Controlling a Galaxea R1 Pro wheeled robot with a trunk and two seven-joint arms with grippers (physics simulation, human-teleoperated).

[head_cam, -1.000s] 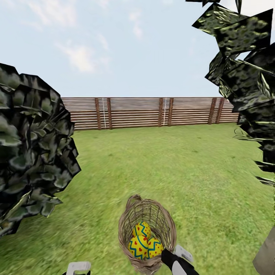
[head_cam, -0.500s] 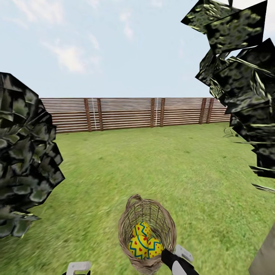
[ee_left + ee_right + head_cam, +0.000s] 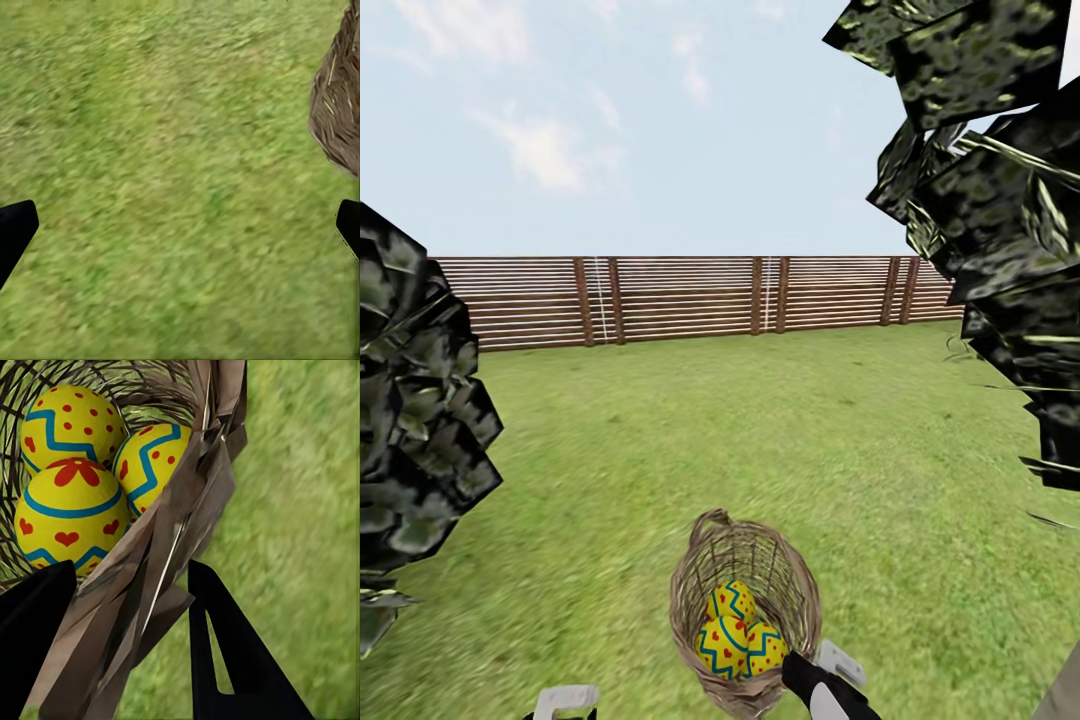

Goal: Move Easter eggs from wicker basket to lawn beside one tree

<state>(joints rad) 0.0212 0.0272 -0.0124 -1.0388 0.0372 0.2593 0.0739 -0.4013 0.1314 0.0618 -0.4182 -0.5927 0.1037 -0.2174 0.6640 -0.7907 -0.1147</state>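
The wicker basket (image 3: 695, 565) hangs low in the head view over the lawn (image 3: 760, 430). Three Easter eggs lie in it: one (image 3: 732, 598) at the back, two (image 3: 722, 645) (image 3: 766, 648) in front. My right gripper (image 3: 810, 668) is shut on the basket's near rim. The right wrist view shows the woven rim (image 3: 161, 570) between its black fingers (image 3: 232, 660), with the eggs (image 3: 69, 521) just inside. My left gripper (image 3: 565, 700) is open beside the basket, nothing between its fingers, over bare grass. The basket's side (image 3: 337, 112) shows in the left wrist view.
A tree crown (image 3: 410, 430) of dark blocky leaves stands at the left, and another tree crown (image 3: 1000, 200) hangs at the right. A brown slatted fence (image 3: 680, 300) closes off the grass far ahead. Open lawn lies between the two trees.
The whole picture has slid left, so the camera has moved: the fence posts and left tree sit further left. The basket, eggs and both grippers keep their places in the view.
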